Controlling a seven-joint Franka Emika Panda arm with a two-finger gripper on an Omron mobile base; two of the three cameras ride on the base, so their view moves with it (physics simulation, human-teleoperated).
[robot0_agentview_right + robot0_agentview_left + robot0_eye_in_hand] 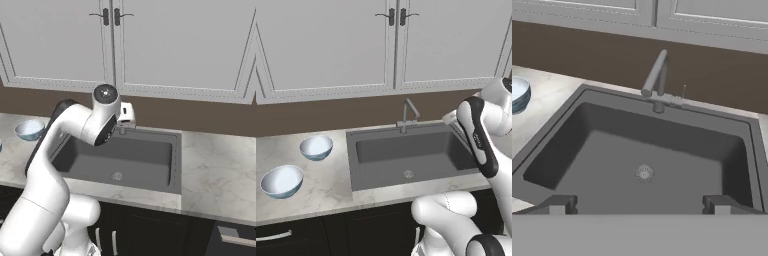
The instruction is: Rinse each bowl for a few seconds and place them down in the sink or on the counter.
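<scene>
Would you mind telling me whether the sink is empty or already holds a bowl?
Empty: the sink shows bare basin around its drain; both bowls sit upright on the counter.

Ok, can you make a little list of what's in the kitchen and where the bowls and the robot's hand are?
bigger bowl: on the counter, left of the sink, nearer the front edge, upright
smaller bowl: on the counter, behind the bigger one, apart from it
sink: no bowl inside, round drain in the floor
faucet: at the sink's back edge, no water visible
hand: fingers spread apart, holding nothing, facing the sink
cabinets: above the sink, doors closed
</scene>
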